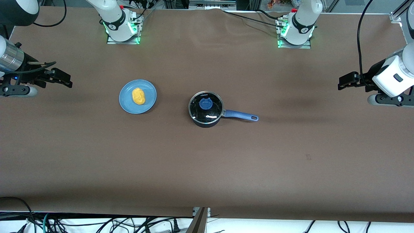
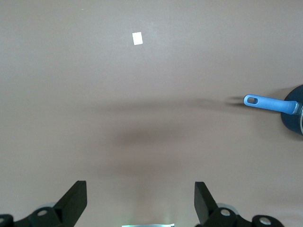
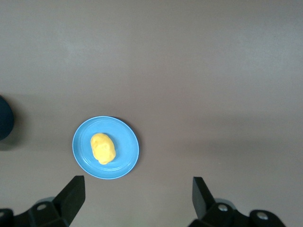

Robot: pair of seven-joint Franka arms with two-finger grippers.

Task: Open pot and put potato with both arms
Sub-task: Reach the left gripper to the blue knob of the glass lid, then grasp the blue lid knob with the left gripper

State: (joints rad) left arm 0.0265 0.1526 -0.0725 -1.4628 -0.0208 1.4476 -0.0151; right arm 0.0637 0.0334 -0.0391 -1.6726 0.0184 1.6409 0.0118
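Nothing's been touched yet as far as I can see. The pot [image 1: 206,108] sits mid-counter with its glass lid [image 1: 206,106] on, blue knob [image 1: 205,103] in the middle, and its long handle [image 1: 242,115] pointing toward the left arm's end of the counter. The potato [image 1: 138,96] is lying on a light-blue plate [image 1: 126,105] beside the pot, toward the right arm's end.

Both arms are parked way out at the edges. The left gripper [image 1: 343,82] hangs over bare counter at its own end, fingers spread wide and holding nothing. The right gripper [image 1: 66,81] is the same story at its end, wide open and empty.

What matters here is that each arm has its own thing on its side. The handle's long axis runs straight at the left gripper, so I'd guess that arm goes for the lid knob, and the right arm, closer to the plate, takes the potato. Both need a long reach inward.
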